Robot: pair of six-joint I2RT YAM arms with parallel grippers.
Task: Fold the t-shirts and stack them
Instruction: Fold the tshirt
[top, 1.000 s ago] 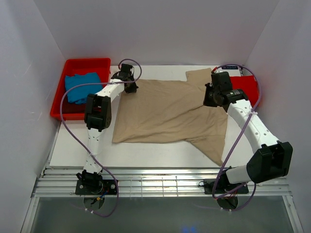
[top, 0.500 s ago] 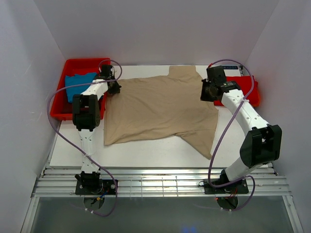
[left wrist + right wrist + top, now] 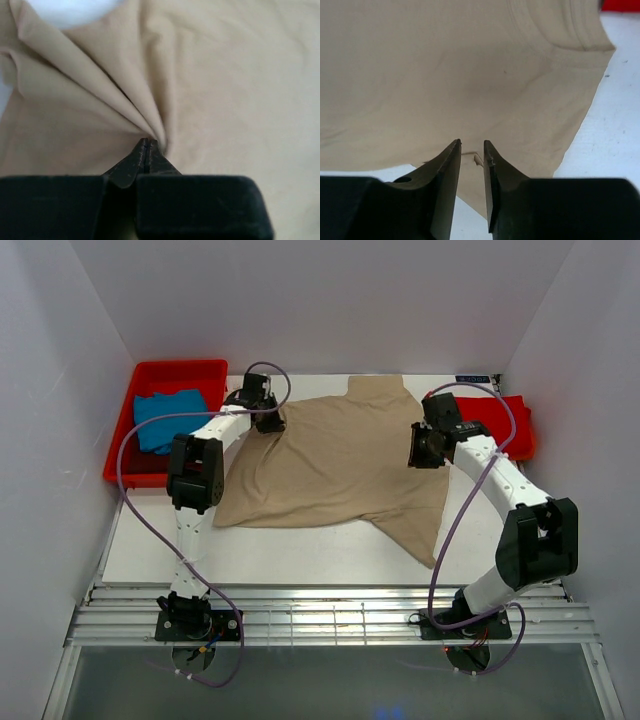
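Top external view takes in the flat white table [image 3: 300, 555], and most of its middle is covered by the tan-beige short-sleeved cotton t-shirt [image 3: 340, 465]. The shirt is spread open, with one sleeve reaching toward the far edge and a pointed corner trailing toward the near right. It lies flat, probably so that a clean fold can be made.

The rigid red plastic tray [image 3: 175, 367] stands off the table's far left corner. The crumpled blue t-shirt [image 3: 165, 418] lies in it, out of the way until its turn. The bright red t-shirt [image 3: 505, 420] lies folded at the far right, just beyond the tan one.

The left gripper [image 3: 147, 145] is at the tan shirt's far left corner. Its fingers are pressed together on a pinch of cloth, and ridges fan away from the pinch, so the fabric is under pull there. The right gripper [image 3: 472, 145] is over the shirt's right side. Its fingers stand narrowly apart with a cloth edge at their tips, and nothing looks clamped. My judgement is that the shirt is being straightened before its first fold, and the folded red one already starts the stack.
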